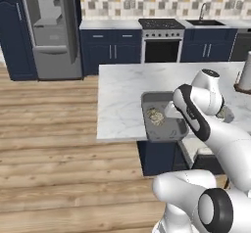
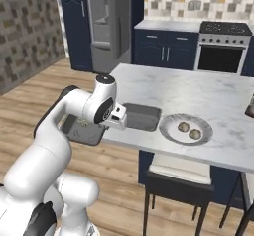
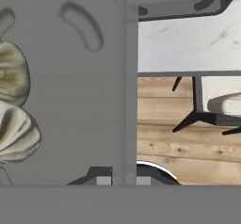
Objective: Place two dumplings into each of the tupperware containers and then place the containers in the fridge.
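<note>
Two dumplings (image 3: 14, 110) fill the hand view's 9 o'clock edge, cut off by the frame, lying inside a grey tray (image 3: 80, 100). That tray's rim runs straight up the middle, just above the jaws, which are pressed together on the rim; the fingertips themselves show small and low, one on each side of it. Beyond the rim, toward 3 o'clock, lie wood floor (image 3: 188, 148), dark stool legs and the marble bench (image 3: 188, 44) edge.

From the left base camera, the arm's white elbow covers the tray's (image 1: 164, 129) far end and the gripper itself; the dumplings (image 1: 156, 116) show as one pale blur. The tray overhangs the bench's (image 1: 122, 95) near edge.

The right base camera shows a second tray (image 2: 141, 117), its inside hard to read, at 3 o'clock of the held tray (image 2: 82, 130), and a round plate (image 2: 171, 131) farther right holding two more dumplings (image 2: 189, 130). The fridge (image 2: 106, 22) stands open at 11 o'clock, across the floor.
</note>
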